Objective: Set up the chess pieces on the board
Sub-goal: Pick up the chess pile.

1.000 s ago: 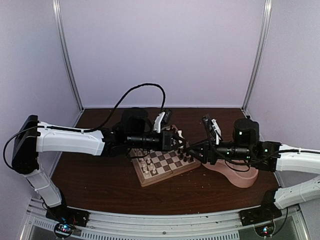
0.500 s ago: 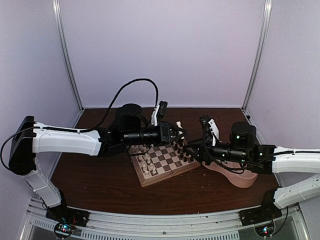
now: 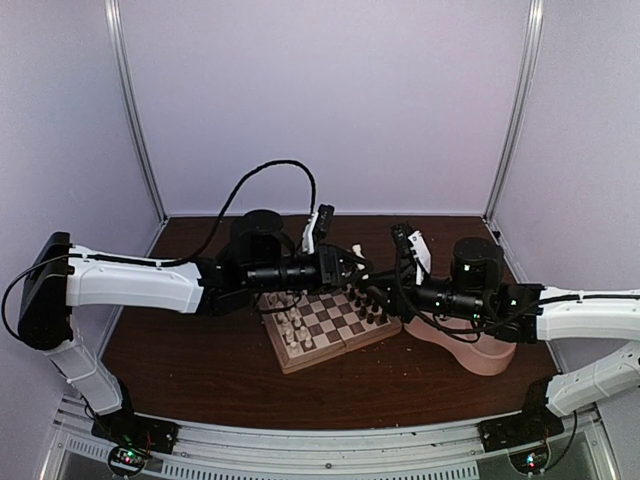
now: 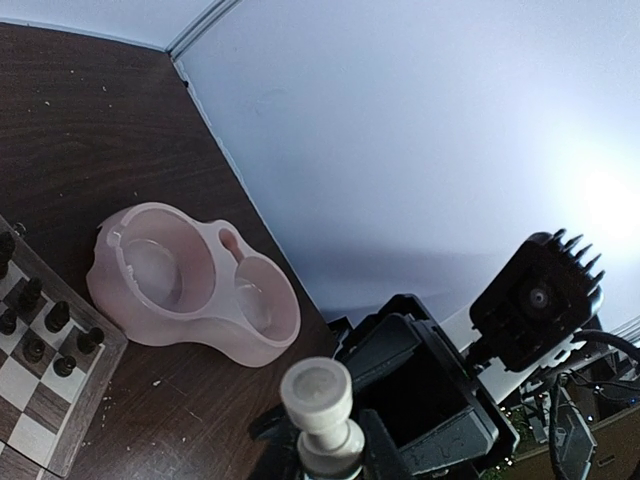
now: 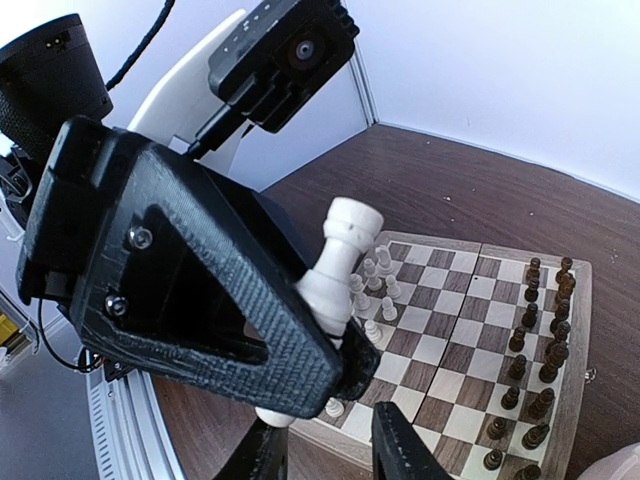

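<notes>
White rook [image 5: 338, 265] is in the air over the board [image 5: 585, 330], clamped in the left gripper [image 3: 352, 265] jaws. Right gripper [image 5: 330, 452] is over the board too, jaws apart with nothing in them. This looks like a handover. Centre your right jaws on the rook's lower body before you close. Release the left only once the right grip is firm. White pieces [image 3: 295, 330] stand on the board's left side.

smooth, faintly glossy cream rook [image 5: 338, 262]; matt wooden board [image 5: 455, 330] in light and dark checks; dark grained wood table [image 4: 90, 120]; translucent pink plastic bowl [image 4: 180, 325], satin sheen.
</notes>
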Motion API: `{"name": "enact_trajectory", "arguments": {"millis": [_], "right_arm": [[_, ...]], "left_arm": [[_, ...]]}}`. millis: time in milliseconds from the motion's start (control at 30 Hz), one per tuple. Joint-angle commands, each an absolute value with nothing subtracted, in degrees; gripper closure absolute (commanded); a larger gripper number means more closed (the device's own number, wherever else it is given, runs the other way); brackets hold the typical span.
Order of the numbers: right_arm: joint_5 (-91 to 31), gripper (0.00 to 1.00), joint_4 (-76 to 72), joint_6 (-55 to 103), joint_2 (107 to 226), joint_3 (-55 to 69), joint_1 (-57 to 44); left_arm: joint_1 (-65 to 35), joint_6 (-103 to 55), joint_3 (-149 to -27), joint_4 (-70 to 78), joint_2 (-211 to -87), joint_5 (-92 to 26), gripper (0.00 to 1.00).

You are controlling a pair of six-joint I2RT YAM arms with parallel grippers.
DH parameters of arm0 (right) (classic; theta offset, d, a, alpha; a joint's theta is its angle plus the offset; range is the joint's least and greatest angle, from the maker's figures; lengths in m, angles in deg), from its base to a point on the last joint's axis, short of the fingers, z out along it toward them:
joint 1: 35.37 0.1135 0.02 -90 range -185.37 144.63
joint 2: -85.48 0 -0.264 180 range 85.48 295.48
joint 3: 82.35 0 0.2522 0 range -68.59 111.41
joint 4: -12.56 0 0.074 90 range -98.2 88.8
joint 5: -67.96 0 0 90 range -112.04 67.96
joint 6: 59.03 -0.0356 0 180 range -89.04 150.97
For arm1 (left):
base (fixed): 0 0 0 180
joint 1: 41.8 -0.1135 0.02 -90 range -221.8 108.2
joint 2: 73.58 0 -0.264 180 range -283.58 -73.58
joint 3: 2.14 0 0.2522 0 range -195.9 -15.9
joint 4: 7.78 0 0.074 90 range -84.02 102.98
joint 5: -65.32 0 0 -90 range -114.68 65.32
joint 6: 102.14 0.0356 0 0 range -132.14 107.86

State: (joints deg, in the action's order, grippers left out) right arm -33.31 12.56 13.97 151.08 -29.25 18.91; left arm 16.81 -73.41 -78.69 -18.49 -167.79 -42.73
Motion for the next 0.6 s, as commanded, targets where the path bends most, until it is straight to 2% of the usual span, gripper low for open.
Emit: {"name": "enact_trajectory", "arguments": {"millis": [0, 233, 433, 567], "right_arm": [[-31.56, 0.69, 14.62, 12.93, 151.38, -27.54, 19.25], [-31.63, 0.7, 15.28, 12.18, 151.13, -27.61, 19.29], [-34.13, 0.63, 15.51, 12.5, 151.96, -27.3, 19.38], [-34.39, 0.63, 14.49, 13.26, 152.5, -26.44, 19.98]], "left_arm": [[17.14, -73.2, -77.8, -21.91, -168.42, -42.52, 0.82], [17.3, -72.83, -77.87, -21.36, -168.74, -42.3, 0.8], [17.41, -72.81, -78.0, -21.49, -169.0, -42.09, 0.8], [17.51, -72.74, -78.04, -21.35, -169.2, -42.15, 0.79]]}}
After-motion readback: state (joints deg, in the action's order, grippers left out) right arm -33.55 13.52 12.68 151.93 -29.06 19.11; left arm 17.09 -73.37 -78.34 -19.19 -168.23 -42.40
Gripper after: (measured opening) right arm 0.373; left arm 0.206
